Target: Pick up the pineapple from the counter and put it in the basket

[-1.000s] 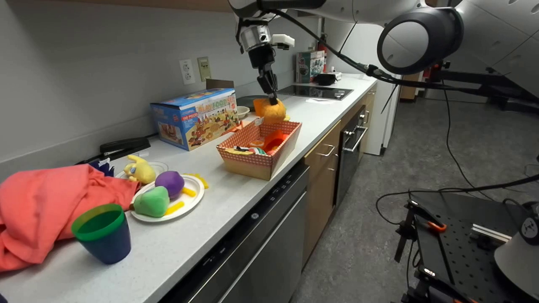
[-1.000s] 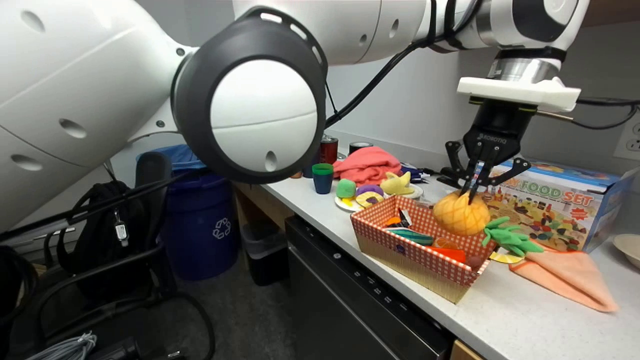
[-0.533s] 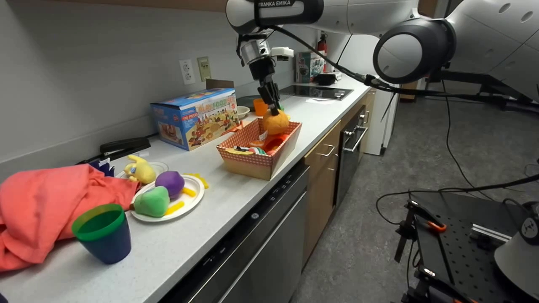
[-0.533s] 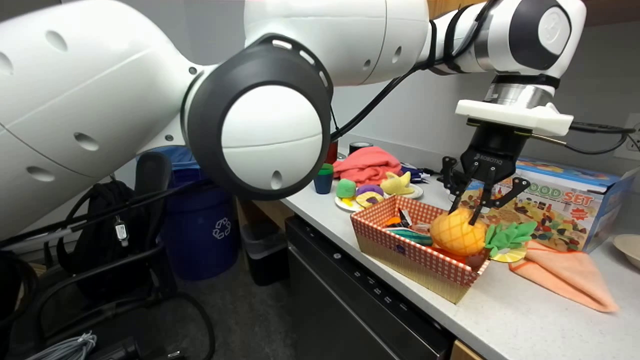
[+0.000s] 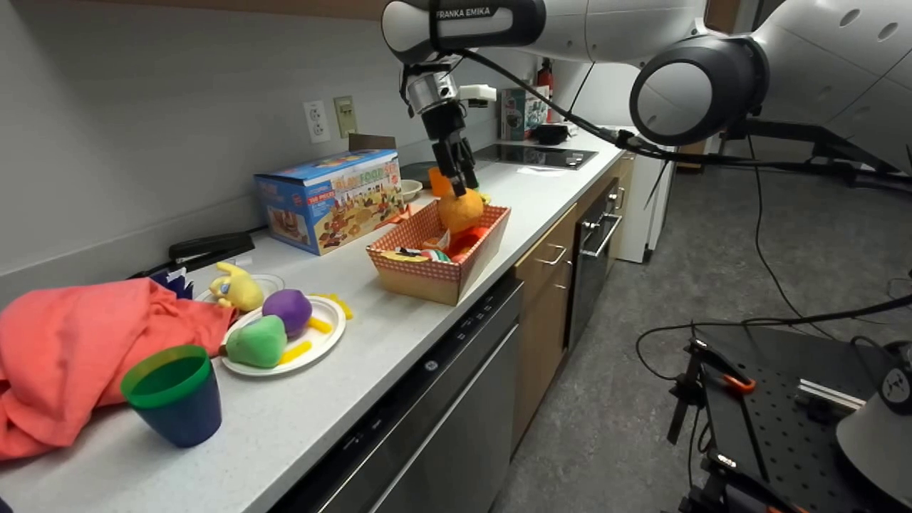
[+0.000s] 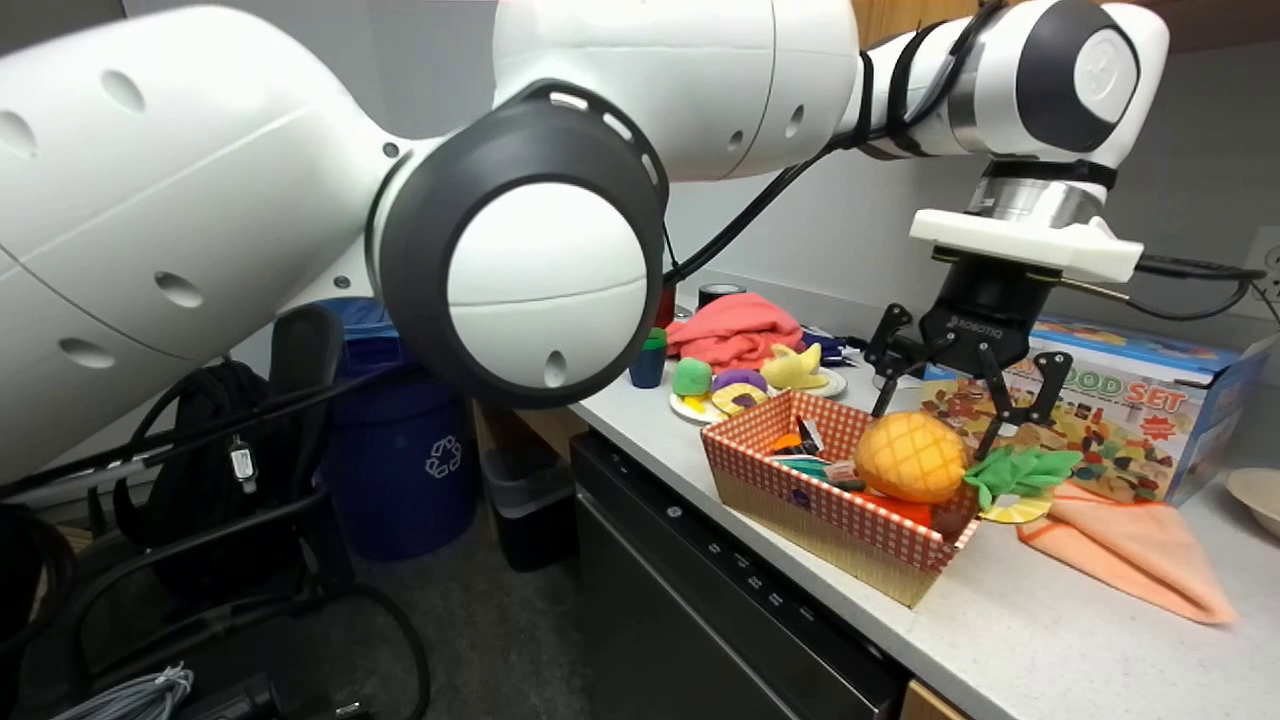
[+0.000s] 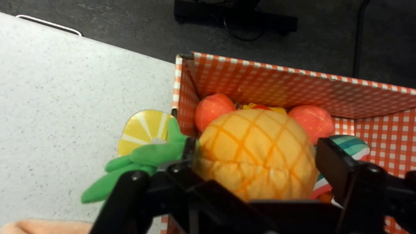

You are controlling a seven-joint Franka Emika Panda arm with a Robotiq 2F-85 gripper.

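In an ext. view, box [image 5: 342,203] front reads "PLAY FOOD SET", sm. txt on its end too blurry; arm [image 5: 613,32] says "FRANKA EMIKA"; d/washer [image 5: 470,413] has rd. logo [image 5: 430,365], ltrs too sm. In an ext. view, gripper [image 6: 930,433] marked "ROBOTIQ"; box title partly hidden there; bin [image 6: 400,450] w/ white recycling sign [image 6: 443,456].

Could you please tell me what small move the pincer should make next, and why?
I would probably raise the pincer straight up: its jaws stand open on either side of the pineapple, whose round body sits in one end of the basket, with only the green leaves reaching over the rim.
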